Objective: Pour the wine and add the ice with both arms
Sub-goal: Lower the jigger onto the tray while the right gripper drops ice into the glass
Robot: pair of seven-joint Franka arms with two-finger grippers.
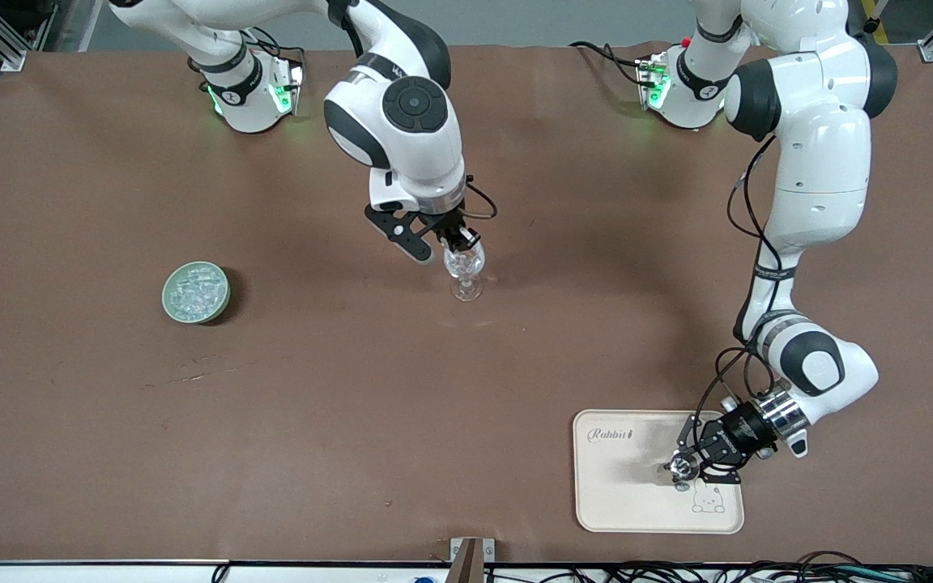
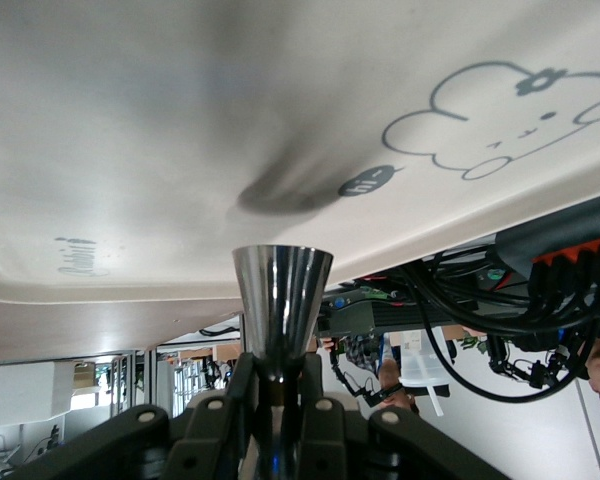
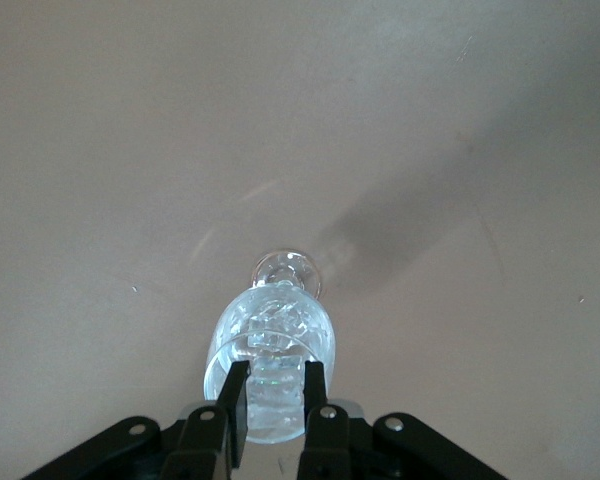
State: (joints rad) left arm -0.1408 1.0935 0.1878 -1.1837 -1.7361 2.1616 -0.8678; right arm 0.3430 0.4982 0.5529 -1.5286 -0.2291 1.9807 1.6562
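Nearest the front camera, a cream tray (image 1: 620, 478) printed with a small cartoon animal and the word "Rabbit" was seen lying flat on the brown table (image 1: 353, 405), toward the left arm's end. Over the tray, the left gripper (image 1: 683, 467) was held low, its fingers (image 2: 310, 400) shut on the narrow end of a shiny metal cup (image 2: 280, 300). The cup's long axis was close to upright, across the fingers, its wider end pointed down toward the tray.

Farther from the front camera, near the middle of the table, a clear stemmed wine glass (image 1: 465, 271) was seen standing upright on its foot, long axis vertical and mouth pointed up. Ice (image 3: 270, 340) could be seen inside its bowl as small clear chunks. The right gripper (image 1: 460, 240) was placed directly over the glass's mouth, pointed downward, with its fingers (image 3: 235, 395) drawn nearly together just above the rim; whether a chunk was pinched between them could not be told.

Toward the right arm's end of the table, well apart from the glass, a round pale green dish (image 1: 196, 292) was seen, filled with more glittery clear chunks.
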